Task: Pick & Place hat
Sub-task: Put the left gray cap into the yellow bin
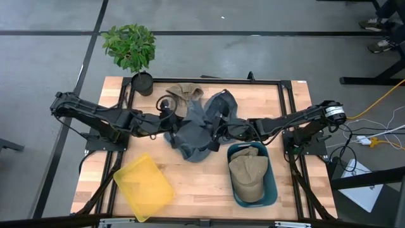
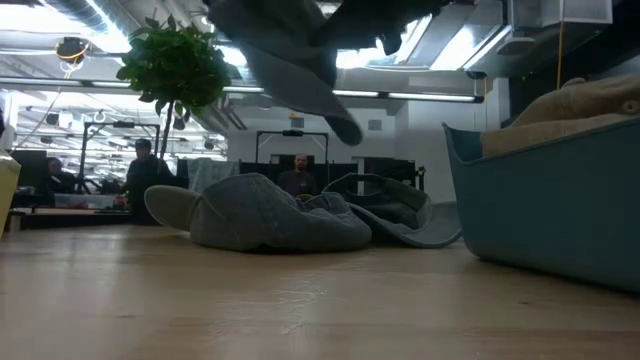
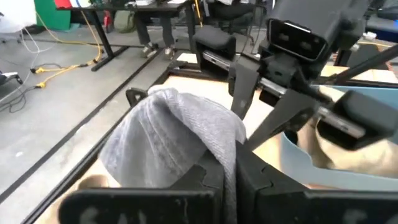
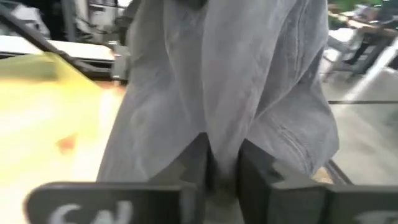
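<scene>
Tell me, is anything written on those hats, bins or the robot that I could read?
Nothing can be read.
White marks on the left gripper: cut off, unreadable.
White marks on the right gripper: cut off, unreadable.
Grey hat, tan hat, blue bin, yellow tray: no writing visible.

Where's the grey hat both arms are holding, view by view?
High view: grey hat at table centre, between the two arms, left of the blue bin.
Low view: it hangs at top centre, above other grey hats lying on the table.
Left wrist view: centre-left, a grey fold clamped in the jaws.
Right wrist view: fills the centre.
Shared landmark: the blue bin, seen in the high, low and left wrist views.
</scene>
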Motion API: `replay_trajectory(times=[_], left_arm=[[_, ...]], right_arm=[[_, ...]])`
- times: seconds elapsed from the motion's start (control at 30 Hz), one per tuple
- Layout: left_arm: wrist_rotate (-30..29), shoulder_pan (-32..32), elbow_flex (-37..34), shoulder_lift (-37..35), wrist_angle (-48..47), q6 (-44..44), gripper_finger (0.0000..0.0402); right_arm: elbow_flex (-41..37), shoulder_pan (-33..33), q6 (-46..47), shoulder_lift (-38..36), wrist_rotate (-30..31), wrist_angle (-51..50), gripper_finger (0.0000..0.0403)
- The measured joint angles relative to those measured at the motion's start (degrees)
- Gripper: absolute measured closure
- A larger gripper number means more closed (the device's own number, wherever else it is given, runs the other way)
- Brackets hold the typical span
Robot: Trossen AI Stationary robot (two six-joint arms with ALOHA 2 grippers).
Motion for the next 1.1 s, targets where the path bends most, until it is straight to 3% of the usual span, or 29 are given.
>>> replay_trajectory(times=[0.27,0.43,0.77,1.1], left_arm=[[0.01,-2.69,0.0,-3.06,-9.73,-6.51,0.0397],[1.54,-5.61,0.0,-5.66,-10.86,-8.76,0.0397],[1.47,-16.74,0.0,-12.33,-17.92,-18.17,0.0398],[2.8,-31.71,0.0,-12.25,-18.47,-15.01,0.0398]], right_arm=[[0.0,0.0,2.93,-0.09,-8.24,-0.03,0.0201],[0.0,0.54,3.6,-0.11,-11.66,-0.32,0.0153],[0.0,3.33,4.24,-5.6,-11.55,-9.1,0.0151],[0.0,3.74,8.57,-9.62,-7.77,-17.86,0.0164]])
